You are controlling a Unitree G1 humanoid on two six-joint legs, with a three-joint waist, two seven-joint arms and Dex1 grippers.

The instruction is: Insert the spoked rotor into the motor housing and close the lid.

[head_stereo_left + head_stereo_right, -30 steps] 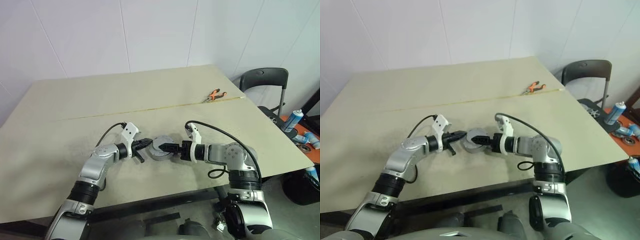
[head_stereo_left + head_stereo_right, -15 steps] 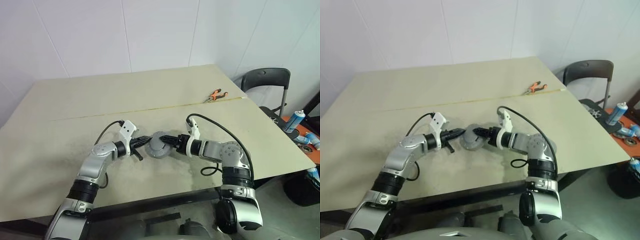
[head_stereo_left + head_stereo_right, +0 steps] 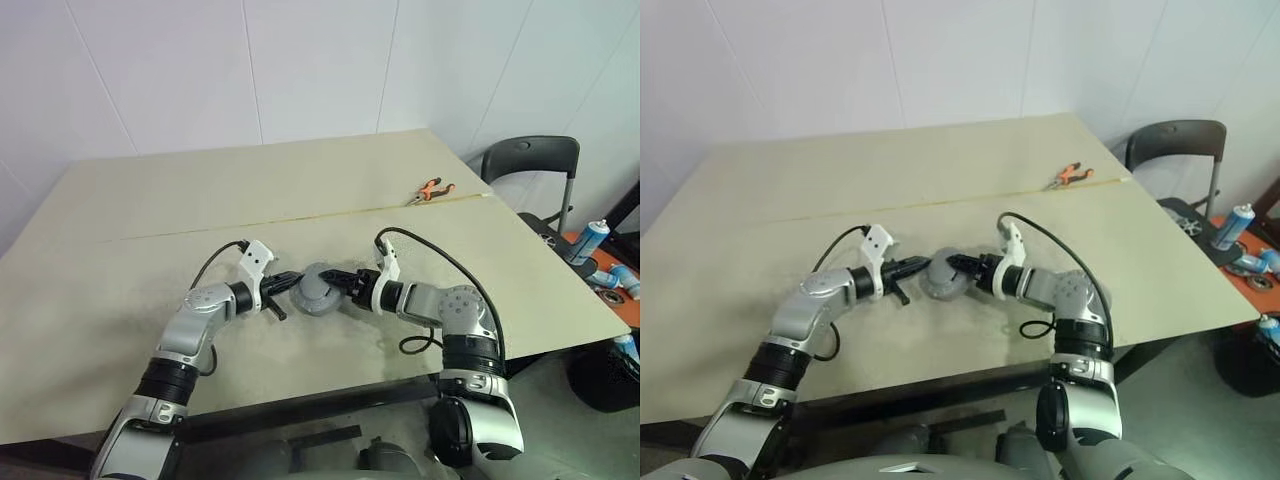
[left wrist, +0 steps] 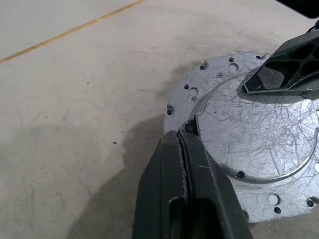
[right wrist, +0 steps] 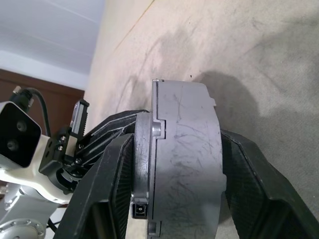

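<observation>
Motor housing (image 3: 316,293) on beige table (image 3: 150,210), right end effector (image 3: 338,281) gripping it, left (image 3: 287,282) clenched.

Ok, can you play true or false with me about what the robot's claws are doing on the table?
1. The right claw is squeezing the round grey motor housing. True.
2. The left claw is wide open. False: it is shut, with its tip against the housing's rim.
3. Orange-handled pliers lie far back on the table. True.
4. The chair stands on the robot's left. False: it is on the robot's right.
</observation>
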